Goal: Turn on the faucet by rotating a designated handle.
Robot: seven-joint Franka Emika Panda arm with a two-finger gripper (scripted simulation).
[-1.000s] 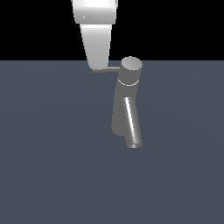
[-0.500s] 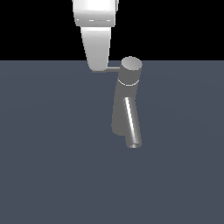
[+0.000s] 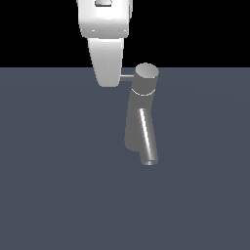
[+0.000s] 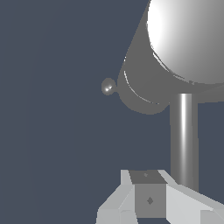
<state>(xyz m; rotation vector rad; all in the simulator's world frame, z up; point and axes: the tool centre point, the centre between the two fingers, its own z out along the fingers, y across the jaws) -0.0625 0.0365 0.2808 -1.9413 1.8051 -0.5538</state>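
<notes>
The grey faucet (image 3: 139, 114) stands upright mid-scene, its slanted spout (image 3: 147, 139) pointing toward the camera. From its round cap (image 3: 146, 73) the thin handle (image 3: 127, 77) sticks out toward the exterior view's left. My white gripper (image 3: 108, 82) hangs down over the handle's outer end and hides it. In the wrist view the cap (image 4: 188, 39) looms large and the handle (image 4: 183, 135) runs from it to beside my gripper (image 4: 149, 194). Whether the fingers are apart or together does not show.
The faucet stands on a flat dark blue-grey surface (image 3: 58, 185). A small grey ball-like tip (image 4: 108, 86) shows beside the faucet body in the wrist view. Black background lies beyond the surface's far edge.
My gripper has come down slightly, so its tip now covers the handle's outer end, which earlier peeked out below it. The faucet and handle have not visibly turned.
</notes>
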